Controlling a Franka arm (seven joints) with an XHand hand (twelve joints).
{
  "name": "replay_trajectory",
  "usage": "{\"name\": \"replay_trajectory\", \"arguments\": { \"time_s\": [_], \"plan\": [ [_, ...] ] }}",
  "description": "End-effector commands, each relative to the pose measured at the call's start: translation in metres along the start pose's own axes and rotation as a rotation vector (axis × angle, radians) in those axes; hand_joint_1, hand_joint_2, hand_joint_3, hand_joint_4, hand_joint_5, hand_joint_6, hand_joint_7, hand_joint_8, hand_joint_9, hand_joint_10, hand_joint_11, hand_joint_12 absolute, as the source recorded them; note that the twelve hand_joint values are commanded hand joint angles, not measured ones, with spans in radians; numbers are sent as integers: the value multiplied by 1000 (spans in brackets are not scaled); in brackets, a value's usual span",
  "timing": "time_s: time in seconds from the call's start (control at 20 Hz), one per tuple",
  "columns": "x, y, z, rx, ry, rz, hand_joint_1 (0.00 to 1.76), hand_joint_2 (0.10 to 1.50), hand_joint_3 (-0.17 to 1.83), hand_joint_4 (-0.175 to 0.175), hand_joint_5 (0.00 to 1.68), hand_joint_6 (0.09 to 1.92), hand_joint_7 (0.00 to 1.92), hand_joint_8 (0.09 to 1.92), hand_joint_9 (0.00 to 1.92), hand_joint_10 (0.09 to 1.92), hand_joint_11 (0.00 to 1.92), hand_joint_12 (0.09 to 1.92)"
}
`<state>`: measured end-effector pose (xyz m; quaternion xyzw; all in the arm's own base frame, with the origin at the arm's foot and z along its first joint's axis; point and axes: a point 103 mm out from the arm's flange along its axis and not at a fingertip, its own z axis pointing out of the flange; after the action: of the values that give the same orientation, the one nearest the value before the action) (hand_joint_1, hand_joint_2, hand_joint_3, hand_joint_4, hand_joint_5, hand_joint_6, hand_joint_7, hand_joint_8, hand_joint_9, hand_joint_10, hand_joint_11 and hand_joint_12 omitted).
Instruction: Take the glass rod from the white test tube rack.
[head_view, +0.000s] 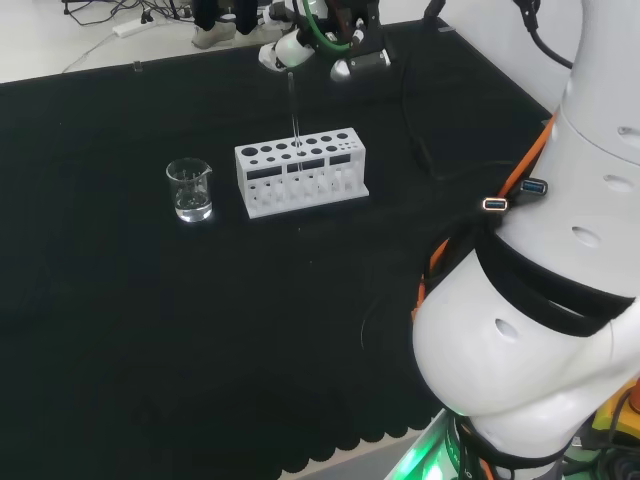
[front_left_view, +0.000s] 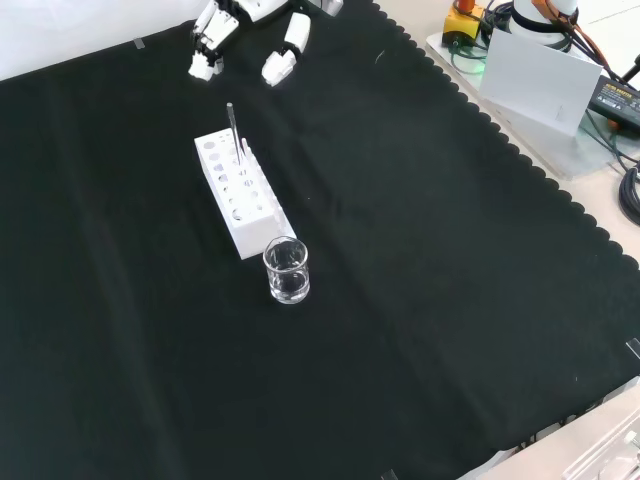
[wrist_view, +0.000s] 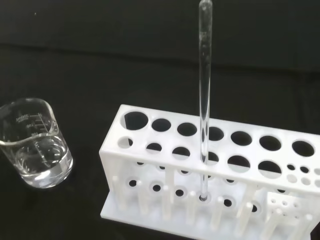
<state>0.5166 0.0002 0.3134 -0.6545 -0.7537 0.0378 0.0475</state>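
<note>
Black cloth (front_left_view: 420, 300) covers most of the bench, matte and a bit wrinkly, with a scalloped edge along the right side of the front view. Sitting on it is the rack (head_view: 302, 172), a chunky white plastic block with two rows of round holes on top and thin pillars down to a base plate. The rod (wrist_view: 204, 95) is a skinny clear glass stick, standing pretty much upright in one of the holes near the rack's middle, its rounded tip poking well above the top and its foot resting in a socket in the base plate. Just beside one short end of the rack is a small clear beaker (front_left_view: 287, 270), round with a pour lip and printed markings, with what looks like a little clear liquid in the bottom. The hand (front_left_view: 215, 32) hangs at the upper left of the front view, above and beyond the rack, black and white fingers hanging relaxed and apart, holding nothing, clear of the rod.
</note>
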Motion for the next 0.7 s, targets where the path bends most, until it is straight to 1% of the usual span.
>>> {"name": "replay_trajectory", "arguments": {
  "time_s": [0.05, 0.1, 0.15, 0.2, 0.35, 0.45, 0.55, 0.6, 0.65, 0.7],
  "plan": [
    [-1, 7, 19, 4, 8, -22, 495, 1004, 468, -155, 422, 87, 291, 818, 624, 753, 451, 1322],
    [-2, 7, 19, 3, 12, -21, 495, 1004, 468, -155, 424, 87, 295, 819, 628, 752, 453, 1321],
    [-2, 7, 20, 19, 6, -3, 496, 1004, 468, -156, 425, 87, 299, 820, 632, 752, 456, 1320],
    [-3, 7, 21, 26, 0, -3, 496, 1005, 468, -156, 426, 87, 302, 820, 637, 752, 458, 1320],
    [4, 12, 27, 9, 3, -17, 500, 1005, 468, -157, 429, 87, 317, 821, 672, 745, 473, 1312],
    [-2, 10, 26, 7, 30, -21, 501, 1006, 469, -157, 432, 87, 324, 821, 696, 745, 485, 1311],
    [-4, 14, 31, 8, 30, -27, 503, 1006, 469, -157, 435, 87, 329, 821, 709, 746, 492, 1311],
    [-9, 12, 31, 2, 37, -33, 504, 1006, 469, -158, 436, 88, 331, 821, 713, 746, 494, 1310],
    [-9, 13, 32, 3, 29, -31, 506, 1007, 469, -158, 437, 89, 333, 821, 717, 747, 495, 1310],
    [-8, 14, 34, 0, 32, -53, 507, 1007, 469, -158, 438, 90, 335, 821, 721, 747, 496, 1309]
  ]
}}
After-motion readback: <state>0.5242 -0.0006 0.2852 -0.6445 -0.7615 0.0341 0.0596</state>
